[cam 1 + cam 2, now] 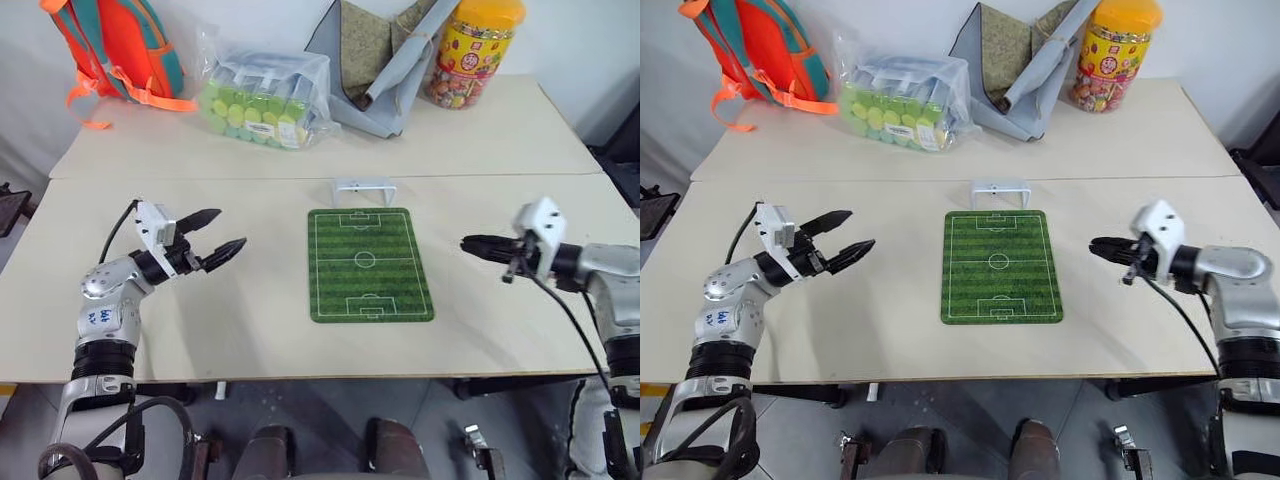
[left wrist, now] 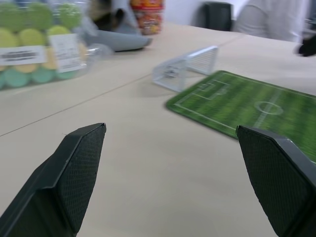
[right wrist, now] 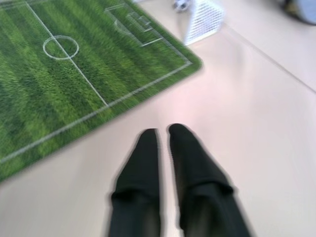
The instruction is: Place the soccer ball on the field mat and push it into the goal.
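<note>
Soccer ball lies inside the goal, seen small at the net's mouth from the right wrist. Largest, the bench carries the field mat at centre, the goal touching its far edge. Left gripper hovers wide open, empty; right gripper has its jaws nearly together, holding nothing.
</note>
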Controlling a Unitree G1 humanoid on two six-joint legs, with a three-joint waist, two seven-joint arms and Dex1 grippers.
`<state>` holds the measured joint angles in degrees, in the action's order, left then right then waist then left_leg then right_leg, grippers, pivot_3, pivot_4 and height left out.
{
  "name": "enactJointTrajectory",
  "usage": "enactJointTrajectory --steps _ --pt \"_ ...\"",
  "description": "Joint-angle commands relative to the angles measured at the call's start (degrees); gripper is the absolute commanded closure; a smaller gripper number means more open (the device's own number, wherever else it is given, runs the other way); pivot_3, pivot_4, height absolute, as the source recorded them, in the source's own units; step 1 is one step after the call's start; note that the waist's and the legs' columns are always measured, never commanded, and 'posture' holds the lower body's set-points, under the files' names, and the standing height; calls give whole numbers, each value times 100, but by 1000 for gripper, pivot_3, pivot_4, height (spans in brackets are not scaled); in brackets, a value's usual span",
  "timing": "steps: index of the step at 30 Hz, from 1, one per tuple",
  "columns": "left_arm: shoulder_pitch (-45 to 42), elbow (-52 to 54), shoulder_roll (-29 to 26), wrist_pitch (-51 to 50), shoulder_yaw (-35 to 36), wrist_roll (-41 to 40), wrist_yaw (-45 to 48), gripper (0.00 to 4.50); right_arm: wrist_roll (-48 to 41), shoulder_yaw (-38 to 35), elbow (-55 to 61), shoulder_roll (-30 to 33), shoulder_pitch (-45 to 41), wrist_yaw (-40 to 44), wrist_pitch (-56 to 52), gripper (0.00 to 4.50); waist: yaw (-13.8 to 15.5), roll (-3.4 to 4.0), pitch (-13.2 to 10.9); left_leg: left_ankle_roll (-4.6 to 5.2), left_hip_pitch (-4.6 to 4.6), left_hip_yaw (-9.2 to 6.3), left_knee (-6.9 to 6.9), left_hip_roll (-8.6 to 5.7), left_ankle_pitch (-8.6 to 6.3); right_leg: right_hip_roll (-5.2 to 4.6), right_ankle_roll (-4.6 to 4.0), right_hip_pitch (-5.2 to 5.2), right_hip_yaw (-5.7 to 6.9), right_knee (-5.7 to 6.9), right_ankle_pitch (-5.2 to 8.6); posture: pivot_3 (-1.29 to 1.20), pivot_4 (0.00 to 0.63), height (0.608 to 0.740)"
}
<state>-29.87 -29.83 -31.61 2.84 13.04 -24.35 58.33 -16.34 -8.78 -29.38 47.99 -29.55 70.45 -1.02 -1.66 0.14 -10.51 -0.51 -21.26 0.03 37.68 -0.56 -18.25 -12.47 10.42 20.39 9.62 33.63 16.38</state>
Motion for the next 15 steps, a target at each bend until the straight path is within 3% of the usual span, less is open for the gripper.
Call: enactJointTrajectory --steps 1,9,10,15 --pt "440 310 -197 102 337 -306 393 0 -257 -352 -528 295 82 652 506 2844 -24 0 0 0 3 4 -3 1 0 0 0 0 -3 0 0 0 150 740" --pt "597 -100 -608 194 541 -243 684 0 -162 -335 -1599 685 -325 1391 888 197 11 -2 -1 2 7 33 16 11 -1 6 -11 9 -33 4 -10 0 150 740" --pt "601 -140 -680 145 566 -253 701 0 -186 -344 -1643 702 -355 1469 876 12 10 -3 -2 2 7 33 19 11 -1 6 -11 9 -33 4 -11 0 150 740" --pt "692 -169 -869 59 662 -307 875 0 -182 -346 -1671 694 -336 1450 790 12 10 -2 -2 1 7 34 19 18 -2 12 -12 10 -34 5 -12 0 150 740"
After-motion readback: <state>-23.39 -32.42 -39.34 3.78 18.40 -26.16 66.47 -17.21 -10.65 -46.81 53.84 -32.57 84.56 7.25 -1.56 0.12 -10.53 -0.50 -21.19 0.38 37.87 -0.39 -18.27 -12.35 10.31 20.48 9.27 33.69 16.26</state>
